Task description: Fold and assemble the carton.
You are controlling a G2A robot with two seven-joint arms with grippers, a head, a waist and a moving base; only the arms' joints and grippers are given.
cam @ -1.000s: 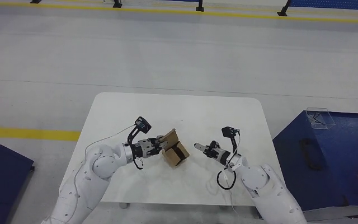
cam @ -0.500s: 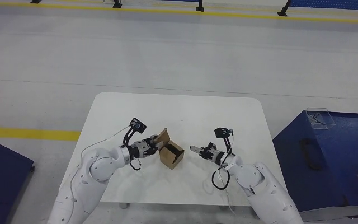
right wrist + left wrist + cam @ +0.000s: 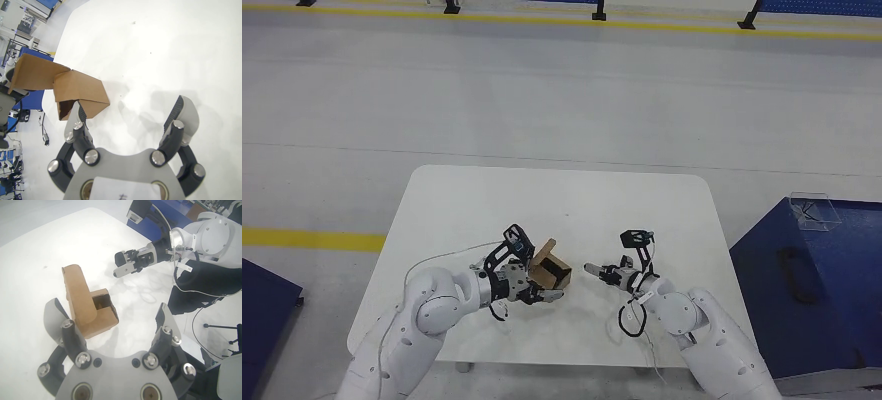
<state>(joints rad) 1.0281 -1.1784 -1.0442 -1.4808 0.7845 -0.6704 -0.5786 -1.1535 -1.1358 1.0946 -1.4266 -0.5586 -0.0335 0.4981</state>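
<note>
One brown carton (image 3: 550, 270), resting on the single white worktop (image 3: 642, 200) toward its near edge, between two pincers. One flap (image 3: 79, 291) standing upright above the box body. One dark opening beside it, interior lost in shadow. Left pincer (image 3: 108, 313) released, fingers spread wide, just beside the carton on the flap side. Contact between the nearer finger (image 3: 53, 315) and the cardboard hard to judge. Right pincer (image 3: 130, 106) also released, fingers wide apart, near the carton's opposite side but clear of it in the top view. Underside of the carton hidden.
</note>
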